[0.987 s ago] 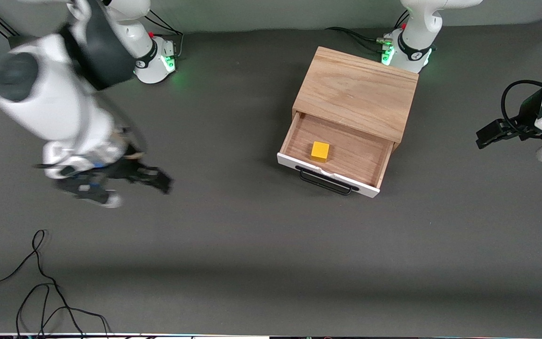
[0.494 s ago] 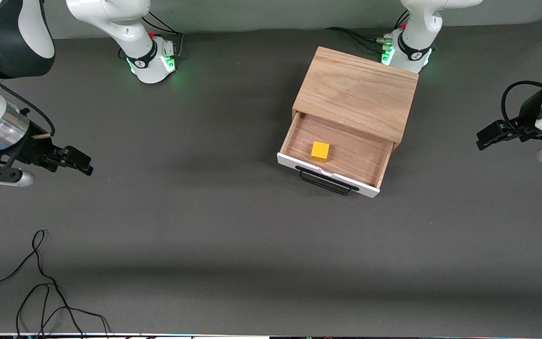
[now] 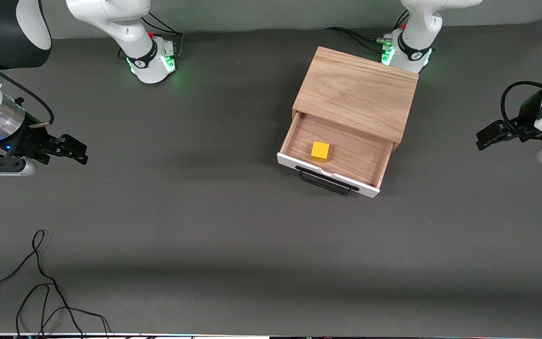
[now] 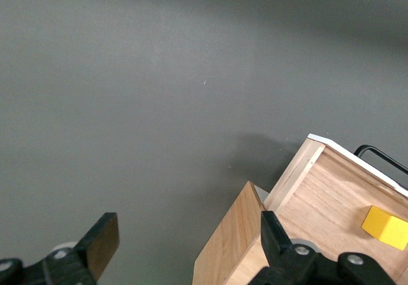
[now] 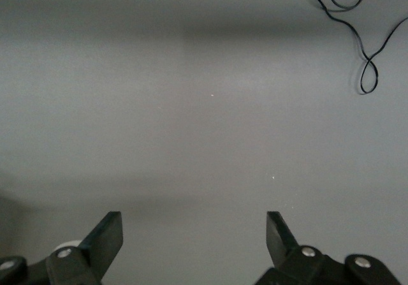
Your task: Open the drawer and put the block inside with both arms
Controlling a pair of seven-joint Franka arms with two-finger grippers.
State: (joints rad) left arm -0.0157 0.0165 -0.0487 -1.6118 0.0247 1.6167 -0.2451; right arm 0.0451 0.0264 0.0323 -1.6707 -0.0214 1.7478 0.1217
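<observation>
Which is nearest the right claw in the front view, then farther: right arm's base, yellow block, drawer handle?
From the right claw, over the table's right-arm end:
1. Right arm's base, at the table's robot edge.
2. Yellow block, in the open drawer.
3. Drawer handle, on its white front; close to the block's distance.

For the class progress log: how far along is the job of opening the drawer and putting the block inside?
Done: the white-fronted wooden drawer stands pulled out and the small yellow cube rests on its floor. In hand: nothing; the left tool and right tool hang open over bare table at their own ends. Left: nothing visible.
</observation>
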